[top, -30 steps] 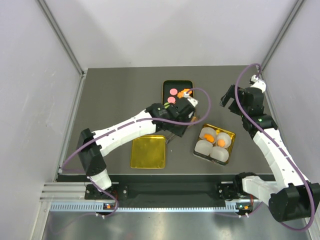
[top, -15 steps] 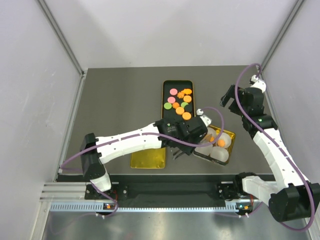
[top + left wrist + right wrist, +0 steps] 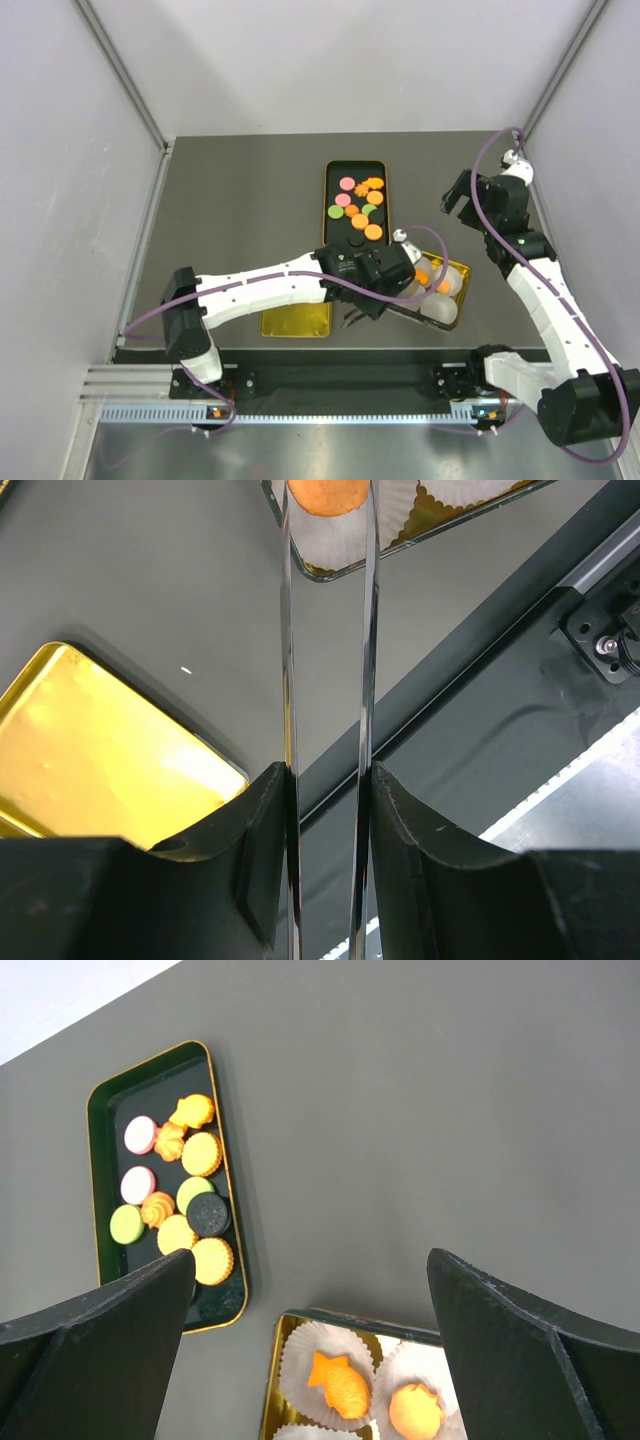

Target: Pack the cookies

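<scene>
Left gripper [image 3: 327, 488] has its two long, thin jaws partly closed, pinching one round orange cookie [image 3: 325, 498] over a frilly white paper cup [image 3: 325, 545] in the shiny gold tin [image 3: 272, 1385], near right. Right gripper [image 3: 310, 1258] has its jaws spread wide, holding nothing. More cookies [image 3: 190, 1195] lie in the far black tray [image 3: 110, 1130].

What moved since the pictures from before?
The left gripper swung from the black tray toward the near right, over to the gold tin. It carries an orange cookie between its fingers, now above a paper cup. The right gripper, open, and the gold lid stayed put.
</scene>
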Controlling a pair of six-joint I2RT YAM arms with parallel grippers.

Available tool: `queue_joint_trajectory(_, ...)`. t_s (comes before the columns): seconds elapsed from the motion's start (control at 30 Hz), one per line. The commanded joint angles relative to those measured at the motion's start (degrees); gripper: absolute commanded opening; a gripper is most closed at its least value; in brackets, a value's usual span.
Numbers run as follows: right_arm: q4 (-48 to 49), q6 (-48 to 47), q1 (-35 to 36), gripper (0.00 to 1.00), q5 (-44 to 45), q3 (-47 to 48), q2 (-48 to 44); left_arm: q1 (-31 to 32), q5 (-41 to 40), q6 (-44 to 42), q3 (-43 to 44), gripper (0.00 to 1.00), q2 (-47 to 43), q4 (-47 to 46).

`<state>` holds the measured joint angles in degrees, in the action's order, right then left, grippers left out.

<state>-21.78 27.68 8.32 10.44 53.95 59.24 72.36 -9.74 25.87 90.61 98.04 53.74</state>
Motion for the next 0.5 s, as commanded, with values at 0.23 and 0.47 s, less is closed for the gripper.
queue_joint_trajectory(0.23, 2.97, -0.08, -1.11, 1.00, 0.64, -0.08, -1.76, 0.50, 1.04, 0.41, -0.61, 0.40, 1.72, -3.46)
queue_joint_trajectory(0.47, 2.97, -0.08, -1.20, 1.00, 0.46, 0.01, -1.59, 0.50, 0.51, 0.24, -0.70, 0.43, 2.07, -4.08)
